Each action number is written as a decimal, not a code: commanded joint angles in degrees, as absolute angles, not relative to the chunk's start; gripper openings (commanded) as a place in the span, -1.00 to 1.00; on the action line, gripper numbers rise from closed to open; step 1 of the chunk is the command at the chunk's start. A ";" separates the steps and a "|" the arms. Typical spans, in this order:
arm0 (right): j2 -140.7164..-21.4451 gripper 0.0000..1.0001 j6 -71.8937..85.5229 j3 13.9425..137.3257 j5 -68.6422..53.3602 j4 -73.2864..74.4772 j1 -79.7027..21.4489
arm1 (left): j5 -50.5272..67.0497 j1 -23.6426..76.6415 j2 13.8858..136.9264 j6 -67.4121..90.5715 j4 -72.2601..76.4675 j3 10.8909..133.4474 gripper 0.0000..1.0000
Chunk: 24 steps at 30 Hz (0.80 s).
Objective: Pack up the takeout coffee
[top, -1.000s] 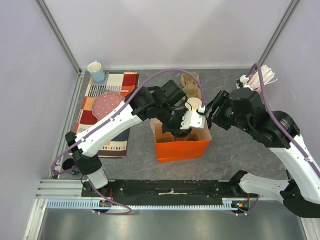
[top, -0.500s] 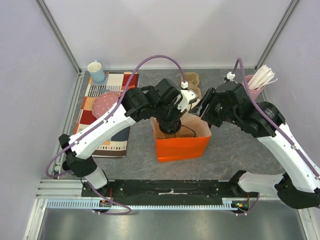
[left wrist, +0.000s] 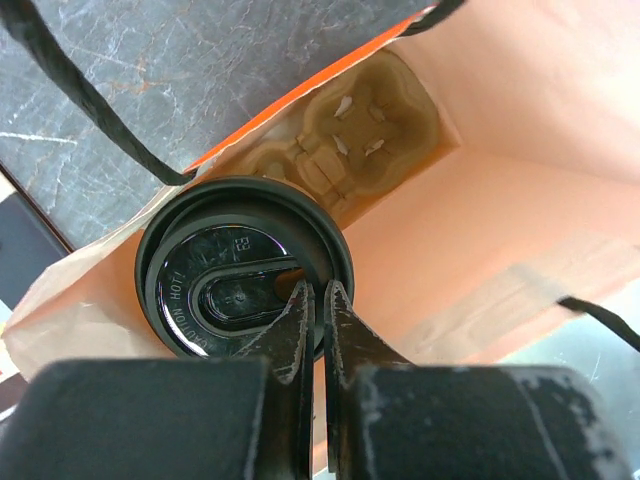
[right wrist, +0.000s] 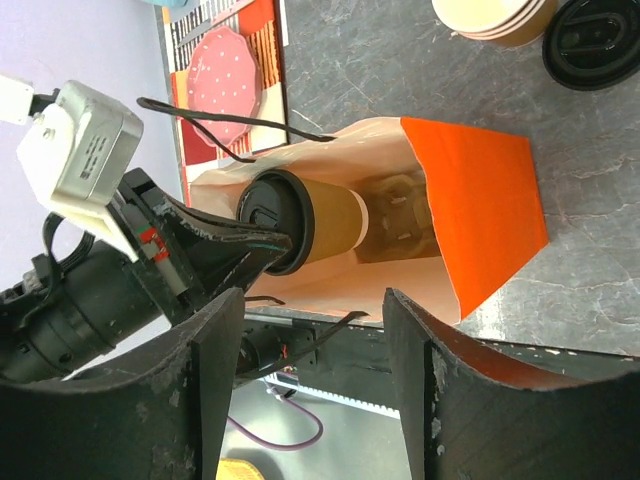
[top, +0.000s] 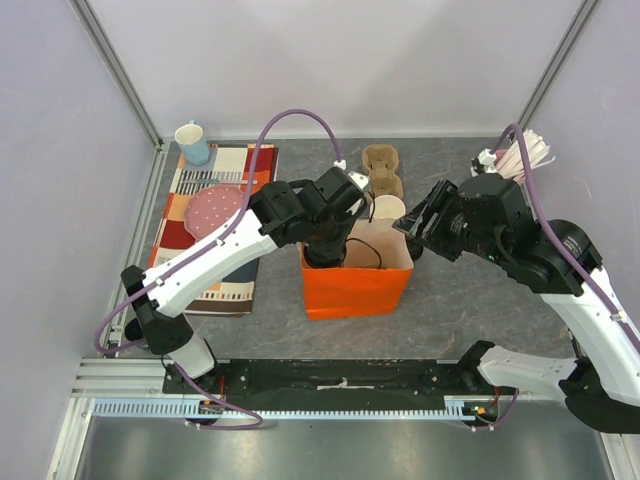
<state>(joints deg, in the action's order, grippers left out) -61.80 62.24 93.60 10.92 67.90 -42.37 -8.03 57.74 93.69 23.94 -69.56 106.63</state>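
The takeout coffee point(right wrist: 325, 230) is a brown paper cup with a black lid point(left wrist: 235, 285). It hangs inside the open orange paper bag point(top: 355, 290), above a cardboard carrier point(left wrist: 365, 130) on the bag's bottom. My left gripper point(left wrist: 320, 292) is shut on the lid's rim and reaches into the bag's left side point(top: 328, 250); my arm hides the cup in the top view. My right gripper point(right wrist: 312, 300) is open and empty, off the bag's right rim point(top: 412, 222). The bag also shows in the right wrist view point(right wrist: 490, 210).
A stack of lidless paper cups point(top: 387, 208) and a cardboard carrier point(top: 381, 168) stand behind the bag. A loose black lid point(right wrist: 590, 30) lies beside the stack. A blue mug point(top: 192, 142), a pink plate point(top: 215, 208) on a patterned mat, and a cup of straws point(top: 520, 155) stand around the edges.
My left gripper rose out of the bag's right side, then came down into its left side. The bag shifted slightly left. My right gripper swung over the bag's far edge and came back right.
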 commanded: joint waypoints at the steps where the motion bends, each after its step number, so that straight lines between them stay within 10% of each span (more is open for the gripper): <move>1: -60.12 0.31 63.02 93.34 12.66 69.70 -42.54 | -11.51 57.66 93.52 32.51 -67.06 103.63 -0.96; 24: -57.48 0.35 61.79 91.41 11.34 69.96 -42.54 | -16.01 58.36 91.41 34.63 -55.38 86.05 -0.96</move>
